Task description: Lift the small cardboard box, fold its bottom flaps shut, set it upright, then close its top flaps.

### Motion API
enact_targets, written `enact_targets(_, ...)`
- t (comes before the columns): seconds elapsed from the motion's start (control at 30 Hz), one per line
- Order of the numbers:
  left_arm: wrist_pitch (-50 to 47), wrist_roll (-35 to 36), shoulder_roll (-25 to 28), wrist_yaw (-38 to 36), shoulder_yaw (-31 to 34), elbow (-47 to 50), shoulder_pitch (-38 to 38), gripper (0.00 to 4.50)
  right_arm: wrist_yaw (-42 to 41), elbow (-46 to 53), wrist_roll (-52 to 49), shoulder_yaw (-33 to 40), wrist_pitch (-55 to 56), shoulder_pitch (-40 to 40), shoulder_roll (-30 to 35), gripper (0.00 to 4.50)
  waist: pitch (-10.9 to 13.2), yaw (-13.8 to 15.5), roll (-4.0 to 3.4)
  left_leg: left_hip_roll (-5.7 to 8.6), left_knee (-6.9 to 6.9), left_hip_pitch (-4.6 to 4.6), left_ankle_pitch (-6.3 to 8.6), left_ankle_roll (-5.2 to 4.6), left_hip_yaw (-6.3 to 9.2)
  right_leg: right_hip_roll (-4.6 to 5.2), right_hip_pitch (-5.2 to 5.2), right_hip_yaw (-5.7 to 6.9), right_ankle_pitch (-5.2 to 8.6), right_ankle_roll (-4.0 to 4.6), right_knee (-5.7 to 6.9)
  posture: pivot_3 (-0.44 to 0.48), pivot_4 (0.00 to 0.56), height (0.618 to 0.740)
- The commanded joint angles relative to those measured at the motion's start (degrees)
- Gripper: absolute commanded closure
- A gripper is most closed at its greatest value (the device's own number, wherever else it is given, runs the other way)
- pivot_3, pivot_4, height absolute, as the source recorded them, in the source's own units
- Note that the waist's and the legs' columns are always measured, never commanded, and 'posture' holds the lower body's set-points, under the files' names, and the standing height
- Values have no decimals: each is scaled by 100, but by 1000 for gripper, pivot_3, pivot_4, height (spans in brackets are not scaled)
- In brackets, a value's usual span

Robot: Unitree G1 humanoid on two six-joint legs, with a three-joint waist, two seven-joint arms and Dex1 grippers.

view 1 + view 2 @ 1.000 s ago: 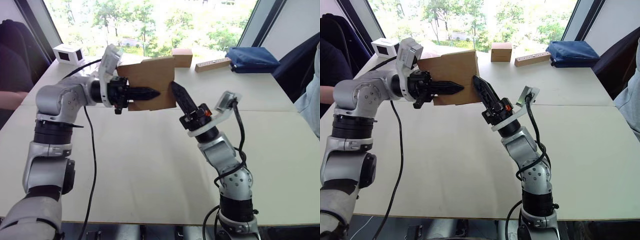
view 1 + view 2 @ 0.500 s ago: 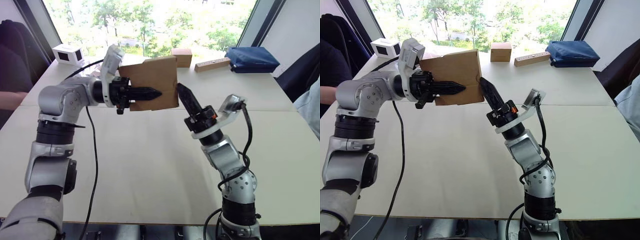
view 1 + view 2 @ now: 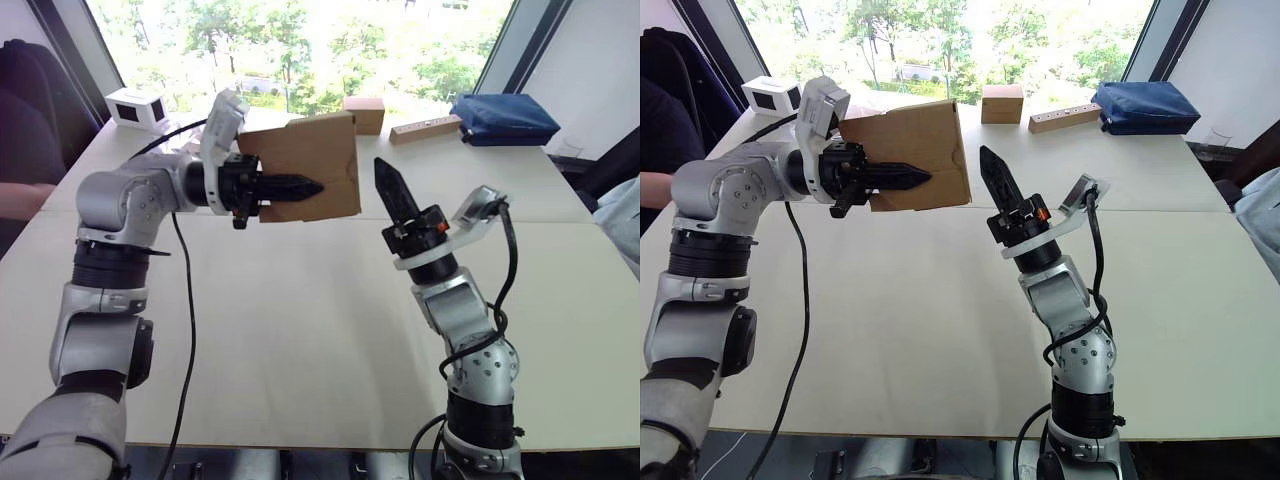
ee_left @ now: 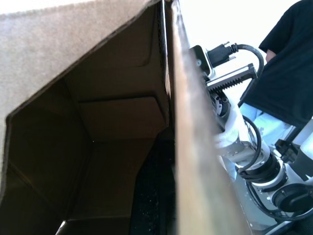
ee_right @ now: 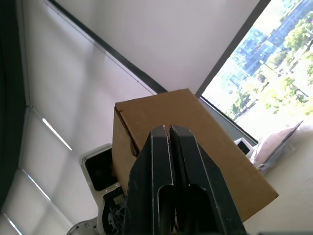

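Left eye view, read from left to right with the small cardboard box (image 3: pixel 305 168) as landmark: far to its left at the counter's (image 3: pixel 300 330) back corner, white cube (image 3: pixel 136 105) with a dark face; immediately left, left hand (image 3: pixel 300 186) reaching sideways, fingers clamped on the box, one black finger (image 3: pixel 290 185) lying across its brown front face; box itself raised clear of the counter, tilted slightly, one open end visible from inside in the left wrist view. Just right of the box, right hand (image 3: pixel 385 172) pointing upward, fingers pressed together on nothing, apart from the box's edge. Behind the box, tan cube (image 3: pixel 1002 103); farther right, long tan block (image 3: pixel 425 128), then folded blue cloth (image 3: pixel 503 117).
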State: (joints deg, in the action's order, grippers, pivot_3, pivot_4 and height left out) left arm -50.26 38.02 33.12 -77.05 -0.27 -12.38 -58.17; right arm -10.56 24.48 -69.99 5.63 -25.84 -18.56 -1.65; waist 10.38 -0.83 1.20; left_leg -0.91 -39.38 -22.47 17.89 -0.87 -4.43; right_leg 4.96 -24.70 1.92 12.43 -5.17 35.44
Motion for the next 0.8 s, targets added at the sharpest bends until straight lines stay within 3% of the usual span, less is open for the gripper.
enact_targets(0.03,62,87,36,-19,97,137,-166,4500,-67,146,-6,-109,-40,-100,23,4433,0,-1,0,0,0,0,0,0,0,0,0,0,0,0,0,0,150,740)
enact_targets(0.63,209,-96,-16,-48,-72,139,-54,4500,-333,146,775,-679,-359,-78,248,4433,0,2,0,1,0,0,0,0,0,0,0,0,0,0,0,0,150,740)
enact_targets(0.73,500,-424,121,-48,-298,281,5,4500,-264,381,879,-441,-396,209,570,4433,0,3,0,1,0,0,0,0,0,0,0,0,0,0,0,0,150,740)
enact_targets(0.8,740,-876,156,350,-481,360,-124,4500,-276,477,1075,-211,-477,502,1009,4433,0,30,0,2,0,-1,0,0,0,2,0,0,0,0,-1,0,150,740)
